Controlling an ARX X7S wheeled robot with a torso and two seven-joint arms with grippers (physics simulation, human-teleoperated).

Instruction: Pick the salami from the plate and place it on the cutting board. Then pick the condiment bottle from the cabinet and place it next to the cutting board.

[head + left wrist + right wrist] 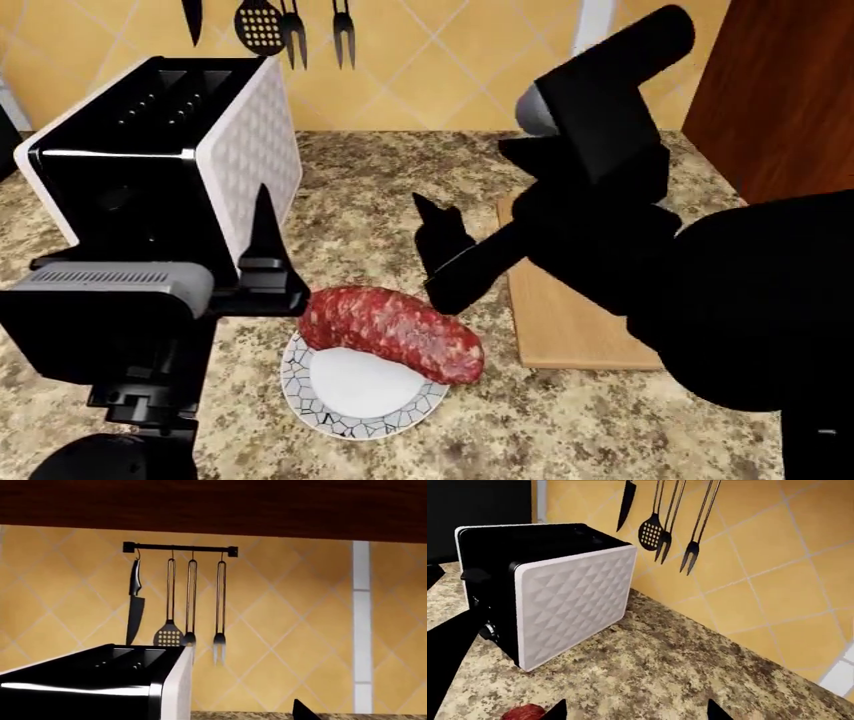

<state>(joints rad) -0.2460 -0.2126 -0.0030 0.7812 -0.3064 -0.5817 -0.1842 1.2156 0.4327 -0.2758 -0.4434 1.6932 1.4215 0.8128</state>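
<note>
The salami [387, 330], a thick dark red log mottled with white, lies across the white plate [350, 408] with the crackle rim. In the right wrist view only the salami's end [522, 713] shows. The tan cutting board [563, 315] lies to the right of the plate, partly hidden by my right arm. My right gripper [441, 225] hangs open above the counter just behind the salami, its fingertips [557, 710] wide apart with nothing between them. My left gripper [264, 225] stands by the toaster to the left of the salami; one fingertip [303, 713] shows far off centre. The condiment bottle is out of view.
A black and white toaster [174, 150] stands at the back left on the granite counter [360, 210]. A knife and utensils [177, 605] hang on a wall rail behind it. A dark wooden cabinet panel [787, 90] rises at the right.
</note>
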